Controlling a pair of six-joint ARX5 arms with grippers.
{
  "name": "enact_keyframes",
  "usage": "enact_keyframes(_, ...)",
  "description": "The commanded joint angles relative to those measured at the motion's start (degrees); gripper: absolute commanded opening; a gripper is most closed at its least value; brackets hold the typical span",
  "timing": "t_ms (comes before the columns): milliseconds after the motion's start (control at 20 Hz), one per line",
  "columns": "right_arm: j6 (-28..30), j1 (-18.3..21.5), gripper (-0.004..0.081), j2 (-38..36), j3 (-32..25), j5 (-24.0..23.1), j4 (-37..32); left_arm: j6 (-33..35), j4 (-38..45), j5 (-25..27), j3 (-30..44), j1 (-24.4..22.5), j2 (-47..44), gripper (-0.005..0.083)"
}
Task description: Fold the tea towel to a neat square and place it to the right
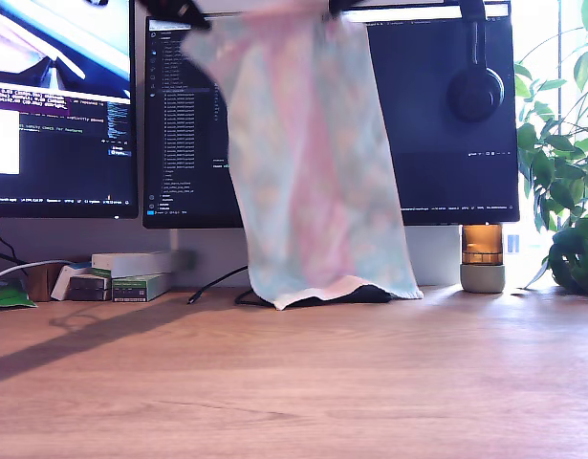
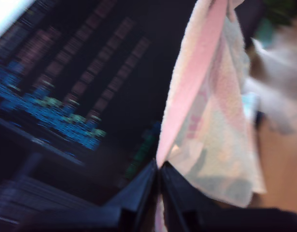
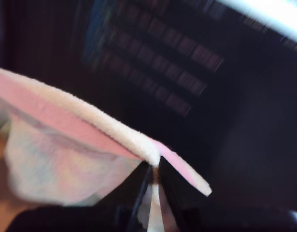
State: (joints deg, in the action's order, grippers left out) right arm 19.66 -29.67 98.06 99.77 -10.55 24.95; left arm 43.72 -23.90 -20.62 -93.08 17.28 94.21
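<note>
Tea towel [image 1: 313, 163] hangs full length in front of the centre monitor [image 1: 437, 115], held up by its top edge at 12 o'clock of the exterior view. Bottom hem reaches the wooden desk [image 1: 294, 382] and touches or nearly touches it; can't tell which. Cloth shows pale pink and mint bands w/ a white hem; blurred.

My first gripper [image 2: 158, 166]: fingers pressed together, pinching a pink edge of the towel; cloth drapes away from the jaws, wood surface beyond it. My second gripper [image 3: 154, 166]: fingers also closed tight on the towel's white-and-pink edge, rest of cloth sagging off to one side. Both wrist views have dark screen text behind.

Exterior view: two dark gripper shapes at the top edge, approx 11 and 1 o'clock of the towel, one per upper corner. Which is first and which is second: can't tell.

Other items, exterior view: second monitor [image 1: 59, 96] at 9–10 o'clock; headphones [image 1: 475, 86] hung on the centre monitor at 2 o'clock; small amber lamp [image 1: 483, 256] and leafy plant [image 1: 561, 163] at 3 o'clock; small boxes [image 1: 131, 273] at 8 o'clock; black cable [image 1: 217, 282] under the monitor.
</note>
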Motion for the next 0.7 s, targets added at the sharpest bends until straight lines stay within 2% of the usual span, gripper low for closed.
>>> enact_keyframes(0, -0.52, 0.44, -0.0013, -3.98, 0.55, 0.72, 1.86, -0.24, -2.47, -1.29, -0.72, 0.55, -1.92, -0.0024)
enact_keyframes(100, -2.10, 0.44, -0.0013, -6.01, 0.55, 2.58, 4.68, -0.94, -4.68, -3.61, -1.01, 0.98, -3.41, -0.0024)
enact_keyframes(300, -4.76, 0.44, -0.0013, -8.50, 0.55, 3.23, 17.09, -3.26, -13.62, -8.20, -2.47, 1.57, -5.97, -0.0024)
enact_keyframes(500, -6.91, 0.42, -0.0013, -11.54, 0.55, 7.69, 26.40, -3.21, -22.23, -8.98, -2.54, 2.10, -8.61, -0.0024)
enact_keyframes(650, -7.89, 0.44, -0.0013, -14.69, 0.55, 8.76, 29.90, -3.26, -28.20, -9.92, -2.54, 2.40, -10.03, -0.0024)
